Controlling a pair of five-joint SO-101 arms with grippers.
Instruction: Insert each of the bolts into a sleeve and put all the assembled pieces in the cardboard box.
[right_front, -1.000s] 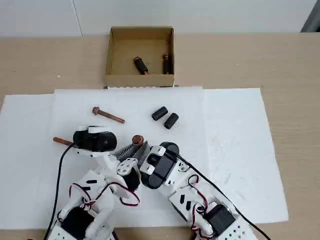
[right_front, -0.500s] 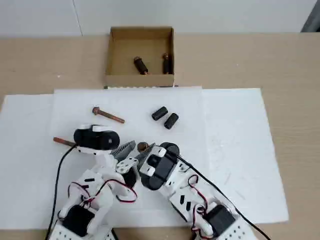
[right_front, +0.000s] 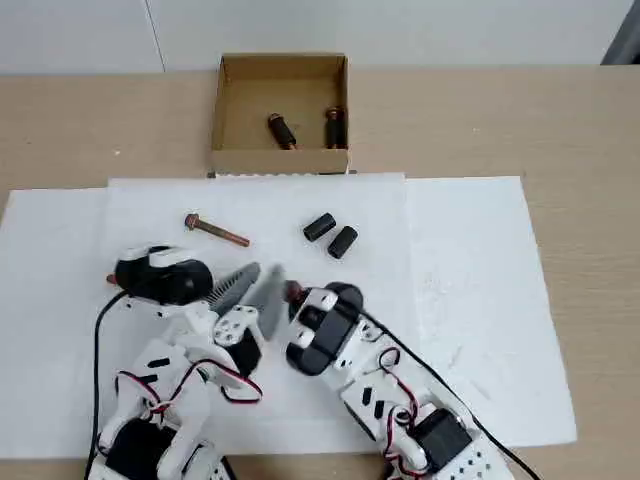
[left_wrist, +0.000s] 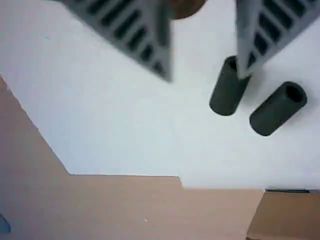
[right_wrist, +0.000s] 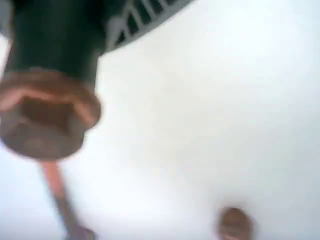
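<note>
Left fingers are hanging spread near two loose sleeves. Right fingers are pinching a sleeve holding a bolt.

Two black sleeves on white paper beyond parted jaws

Lab-style workbench: wooden table, white paper sheet, plain white wall behind.

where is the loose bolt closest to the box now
In the high view the loose bolt lies on the white paper, in front of the left corner of the cardboard box and left of the two empty sleeves.
</note>
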